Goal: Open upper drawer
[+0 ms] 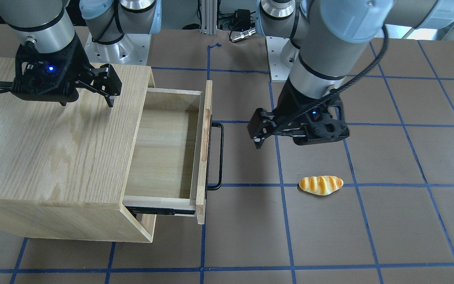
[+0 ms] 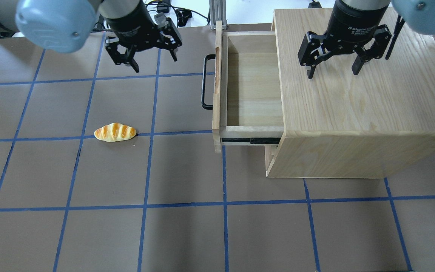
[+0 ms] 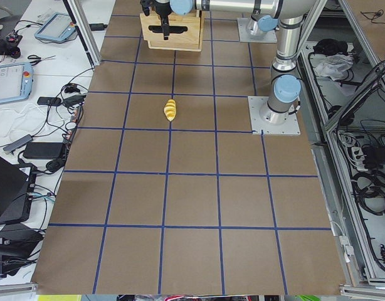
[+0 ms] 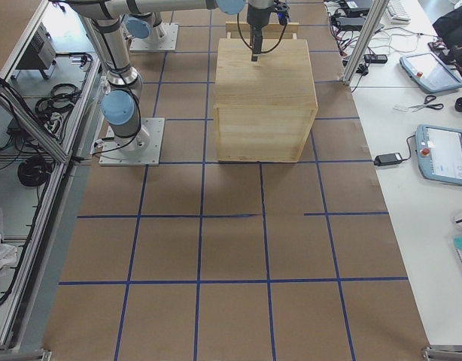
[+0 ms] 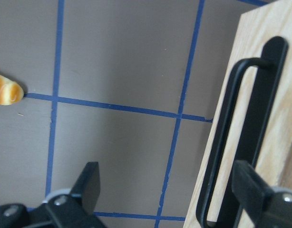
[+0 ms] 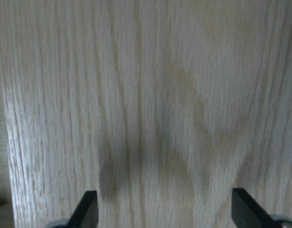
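The upper drawer (image 1: 164,150) stands pulled far out of the oak cabinet (image 1: 45,150), and its inside is bare. Its front panel (image 2: 216,87) has an oval slot and a black bar handle (image 2: 204,81). My left gripper (image 2: 155,62) is open and empty, hanging above the table a short way from the handle and not touching it. In the left wrist view the handle (image 5: 231,142) lies just inside the right fingertip (image 5: 250,185). My right gripper (image 2: 333,71) is open and empty, hovering over the cabinet top (image 6: 146,95).
A toy bread roll (image 2: 114,132) lies on the brown mat on a blue tape line, to the left of the drawer. The cabinet has a lower section under the open drawer. Both robot bases stand at the table's back edge.
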You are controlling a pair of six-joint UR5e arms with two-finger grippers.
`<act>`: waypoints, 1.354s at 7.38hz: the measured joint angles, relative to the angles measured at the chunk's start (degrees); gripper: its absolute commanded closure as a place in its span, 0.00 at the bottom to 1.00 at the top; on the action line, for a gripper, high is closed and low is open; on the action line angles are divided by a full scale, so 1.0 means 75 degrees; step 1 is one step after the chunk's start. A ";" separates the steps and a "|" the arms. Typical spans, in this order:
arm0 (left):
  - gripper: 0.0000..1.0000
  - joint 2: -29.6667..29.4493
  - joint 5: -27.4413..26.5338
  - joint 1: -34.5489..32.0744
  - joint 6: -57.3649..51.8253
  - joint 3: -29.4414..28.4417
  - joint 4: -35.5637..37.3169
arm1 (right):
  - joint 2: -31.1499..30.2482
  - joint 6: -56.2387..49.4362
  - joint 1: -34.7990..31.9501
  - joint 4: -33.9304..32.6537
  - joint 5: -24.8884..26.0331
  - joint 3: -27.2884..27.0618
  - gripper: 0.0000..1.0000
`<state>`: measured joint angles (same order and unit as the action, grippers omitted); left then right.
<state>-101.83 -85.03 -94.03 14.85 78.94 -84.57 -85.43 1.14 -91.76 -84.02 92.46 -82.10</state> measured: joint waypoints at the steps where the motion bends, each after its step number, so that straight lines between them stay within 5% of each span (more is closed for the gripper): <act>1: 0.00 0.0156 -0.0172 0.0352 -0.0568 -0.0008 -0.0103 | 0.0000 -0.0002 0.0000 0.0000 0.0000 0.0000 0.00; 5: 0.00 0.0863 -0.0555 0.1334 -0.1938 0.0184 -0.0777 | 0.0000 -0.0008 0.0000 0.0000 0.0000 -0.0005 0.00; 10: 0.00 0.1284 -0.0747 0.1496 -0.2271 0.0706 -0.0773 | 0.0000 -0.0007 0.0000 0.0000 0.0000 -0.0002 0.00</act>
